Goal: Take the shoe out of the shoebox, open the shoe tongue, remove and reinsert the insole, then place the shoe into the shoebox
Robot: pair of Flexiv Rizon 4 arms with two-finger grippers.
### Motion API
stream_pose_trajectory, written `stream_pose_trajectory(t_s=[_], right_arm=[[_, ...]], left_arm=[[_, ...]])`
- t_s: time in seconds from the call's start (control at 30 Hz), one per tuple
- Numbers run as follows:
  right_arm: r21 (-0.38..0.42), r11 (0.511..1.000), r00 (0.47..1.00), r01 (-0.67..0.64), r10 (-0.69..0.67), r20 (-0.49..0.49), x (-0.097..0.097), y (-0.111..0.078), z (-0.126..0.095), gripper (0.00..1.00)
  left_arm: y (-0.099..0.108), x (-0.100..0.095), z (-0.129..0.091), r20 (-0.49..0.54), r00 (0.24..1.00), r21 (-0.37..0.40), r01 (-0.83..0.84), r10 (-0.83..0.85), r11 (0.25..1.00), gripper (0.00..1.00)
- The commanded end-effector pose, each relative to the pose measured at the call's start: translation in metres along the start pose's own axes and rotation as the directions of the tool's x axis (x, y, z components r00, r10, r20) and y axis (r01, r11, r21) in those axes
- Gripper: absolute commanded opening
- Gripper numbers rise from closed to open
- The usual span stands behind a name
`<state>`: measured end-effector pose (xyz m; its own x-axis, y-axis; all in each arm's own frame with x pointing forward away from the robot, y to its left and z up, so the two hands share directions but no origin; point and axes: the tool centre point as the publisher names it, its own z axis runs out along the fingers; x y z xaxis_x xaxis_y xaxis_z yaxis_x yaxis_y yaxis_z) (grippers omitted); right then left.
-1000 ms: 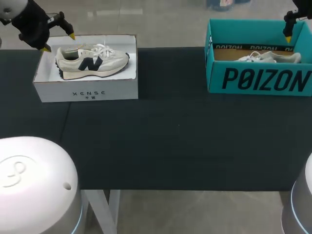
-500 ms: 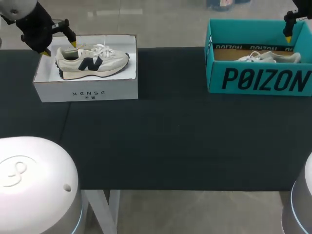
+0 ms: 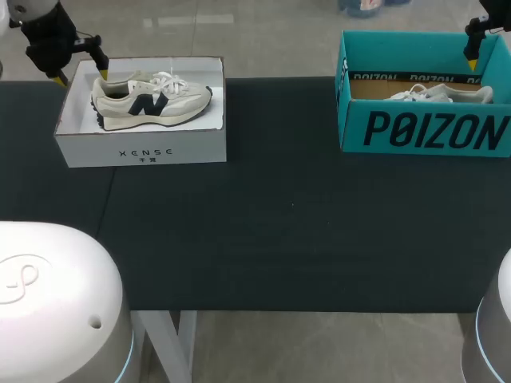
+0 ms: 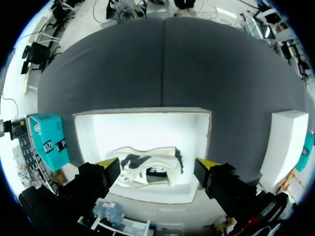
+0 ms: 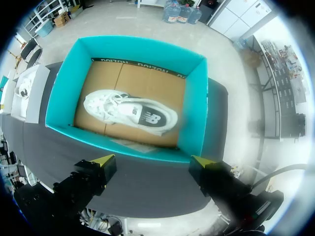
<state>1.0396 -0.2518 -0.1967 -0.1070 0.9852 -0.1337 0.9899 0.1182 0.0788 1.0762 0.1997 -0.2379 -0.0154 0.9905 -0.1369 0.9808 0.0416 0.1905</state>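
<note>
Overhead, the shoe lies in the white shoebox, the open left gripper above its heel end; from that wrist, a descending finger might catch the box's wall; the right wrist shows the right gripper open over the teal shoebox.

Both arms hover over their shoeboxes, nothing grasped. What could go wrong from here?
1. Left jaws stand open by the heel of the cream shoe, close to the white shoebox wall; descending, a tip may strike cardboard.
2. That shoe sits on its sole, but a heel grip might let it swing.
3. Right jaws hang open above the teal shoebox rim, off its white shoe; neither box is held, so a lift might drag one.
</note>
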Motion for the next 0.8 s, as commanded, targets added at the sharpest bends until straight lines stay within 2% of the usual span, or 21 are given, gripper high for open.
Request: stream_pose_trajectory(t_s=[0.03,0.23,0.43,0.57,0.8], right_arm=[[-0.002,1.000,1.000,0.000,0.000,0.000,0.000,-0.001,0.000,1.00],[-0.002,1.000,1.000,0.000,0.000,0.000,0.000,-0.001,0.000,1.00],[-0.002,1.000,1.000,0.000,0.000,0.000,0.000,-0.001,0.000,1.00],[-0.002,1.000,1.000,0.000,0.000,0.000,0.000,-0.001,0.000,1.00],[-0.002,1.000,1.000,0.000,0.000,0.000,0.000,-0.001,0.000,1.00]], left_arm=[[0.038,0.007,0.022,-0.009,0.999,0.094,-0.032,0.033,0.995,1.00],[0.051,0.013,0.048,-0.033,0.997,0.126,-0.070,0.075,0.990,1.00],[0.068,0.014,0.073,-0.105,0.992,0.075,-0.064,0.072,0.995,1.00],[0.079,0.013,0.086,-0.110,0.993,0.038,-0.043,0.047,0.998,1.00],[0.103,0.018,0.112,-0.150,0.989,0.020,-0.009,0.012,1.000,1.00]])
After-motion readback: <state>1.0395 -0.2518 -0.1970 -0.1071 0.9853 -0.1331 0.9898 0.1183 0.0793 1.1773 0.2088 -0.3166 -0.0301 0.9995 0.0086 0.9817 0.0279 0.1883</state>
